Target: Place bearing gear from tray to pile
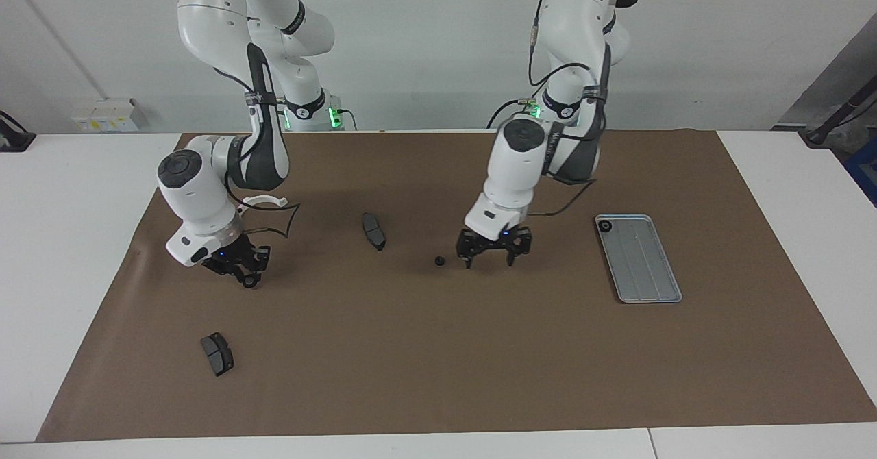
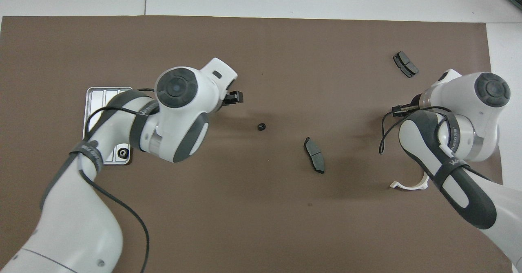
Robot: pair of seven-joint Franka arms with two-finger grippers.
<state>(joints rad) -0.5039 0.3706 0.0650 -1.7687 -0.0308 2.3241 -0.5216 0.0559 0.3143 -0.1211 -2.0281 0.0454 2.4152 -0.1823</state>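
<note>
The light grey tray [image 1: 644,267] lies on the brown mat toward the left arm's end, partly covered by the left arm in the overhead view [image 2: 94,95]. One bearing gear [image 1: 604,225] [image 2: 122,153] sits in the tray corner nearest the robots. A small black gear [image 1: 439,261] [image 2: 261,126] lies loose on the mat mid-table. My left gripper [image 1: 490,261] stands open and empty well above the mat, beside that gear on the tray's side. My right gripper [image 1: 248,279] is low over the mat, shut on a small dark ring.
The pile is spread out: a white half-ring bracket [image 1: 264,201] [image 2: 410,183] near the right arm, one dark brake pad [image 1: 373,231] [image 2: 314,155] mid-table, another [image 1: 217,353] [image 2: 405,64] farther from the robots at the right arm's end.
</note>
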